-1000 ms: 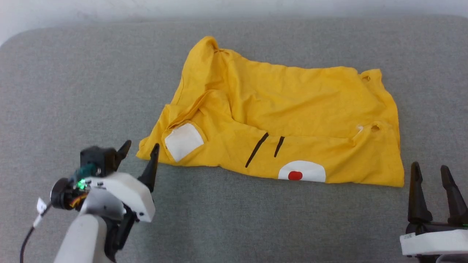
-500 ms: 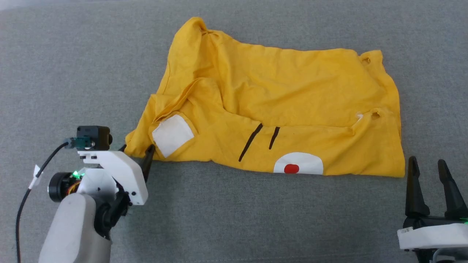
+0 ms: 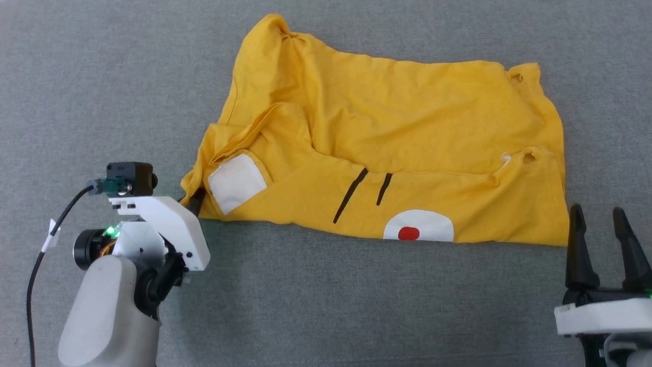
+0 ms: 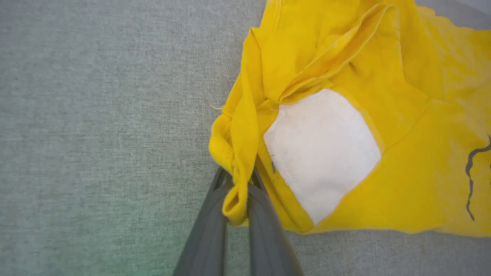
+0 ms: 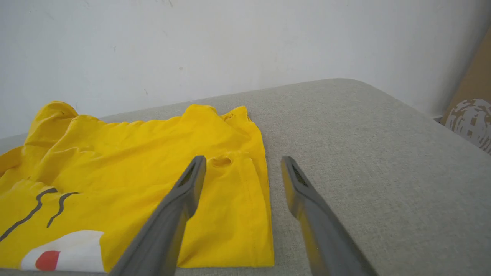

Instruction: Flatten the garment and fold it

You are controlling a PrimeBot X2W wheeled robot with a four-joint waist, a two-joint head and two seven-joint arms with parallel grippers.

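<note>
At the left, the left claw (image 4: pixel 236 184) is pinching a bunched corner of the garment (image 3: pixel 387 132) beside its white patch (image 3: pixel 237 182), fingers narrow on the cloth. The garment is lying crumpled mid-way across the grey padded surface (image 3: pixel 102 76), its near part doubled over, so flattening seems to be only beginning and all folding is waiting. At the right, the right claw (image 3: pixel 597 214) is hovering wide and empty near the garment's corner.
</note>
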